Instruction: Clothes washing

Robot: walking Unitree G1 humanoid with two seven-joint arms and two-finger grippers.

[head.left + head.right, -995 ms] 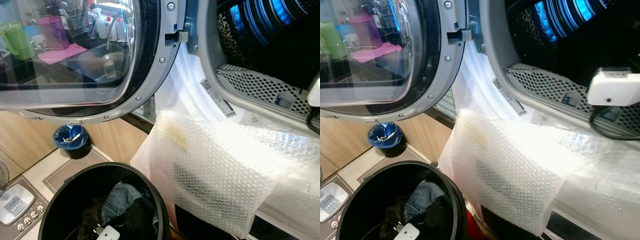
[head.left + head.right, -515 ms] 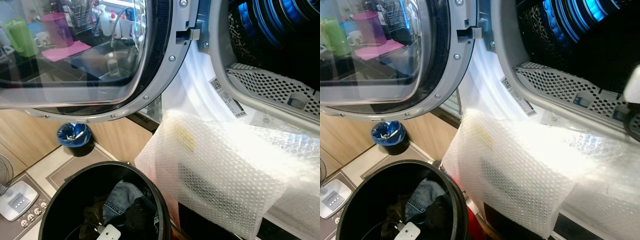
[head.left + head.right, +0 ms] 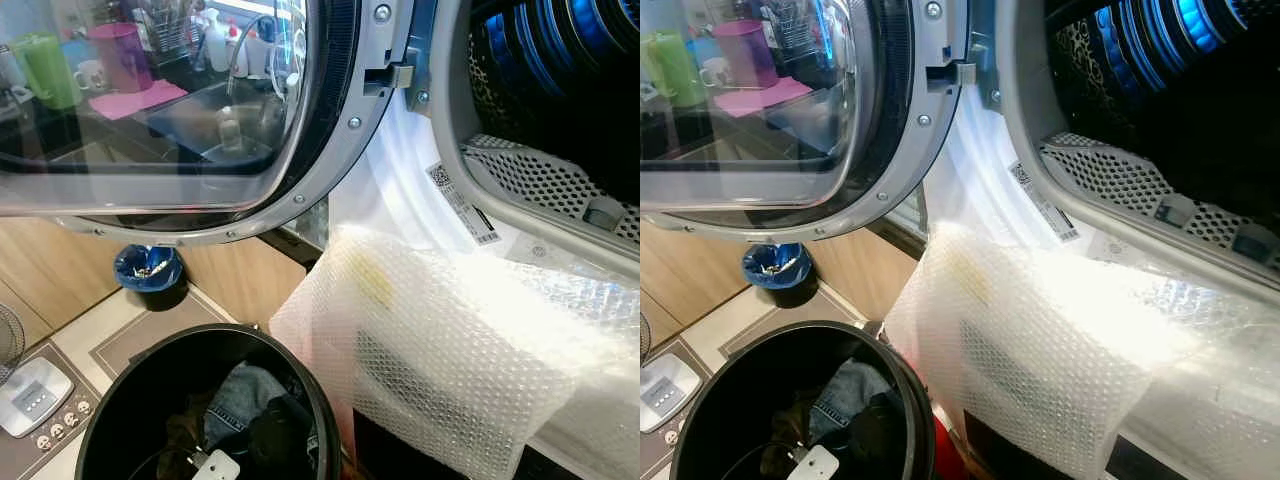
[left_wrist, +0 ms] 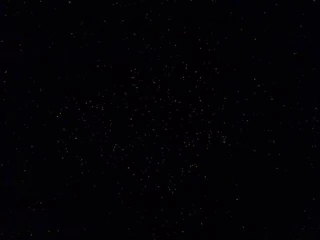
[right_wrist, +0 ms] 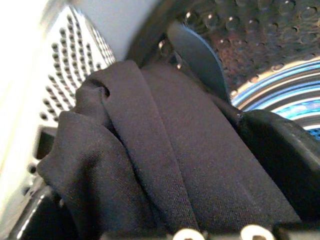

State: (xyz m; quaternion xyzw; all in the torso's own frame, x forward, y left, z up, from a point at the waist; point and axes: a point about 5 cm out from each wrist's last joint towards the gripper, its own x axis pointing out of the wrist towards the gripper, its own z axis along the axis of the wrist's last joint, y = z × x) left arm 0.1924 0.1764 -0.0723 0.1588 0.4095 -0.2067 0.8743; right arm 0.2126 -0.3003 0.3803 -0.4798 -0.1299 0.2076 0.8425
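One black garment (image 5: 150, 150) noted inside the washing machine drum (image 3: 1160, 60), draped in thick folds close before the right wrist camera, against the perforated metal wall (image 5: 260, 25) and across a grey drum paddle (image 5: 197, 55). Right gripper (image 5: 165, 170) positioned inside the drum with the garment lying over it; degree of opening and hold on the cloth not determinable, cannot tell. Left wrist view black, nothing made out. Machine door (image 3: 330, 130) swung wide open to the left, its glass reflecting a kitchen counter. Bubble wrap (image 3: 450, 340) draped over the machine front below the drum opening, hanging down just beside a round black laundry bin (image 3: 310, 380). Inside the bin: blue jeans (image 3: 235, 400), dark clothing (image 3: 275, 435) next to them, and a small white object (image 3: 222, 466) on top. On the floor further left, a small bin with blue liner (image 3: 148, 270) against the wooden cabinet, and a white device with buttons (image 3: 30, 395) nearby.
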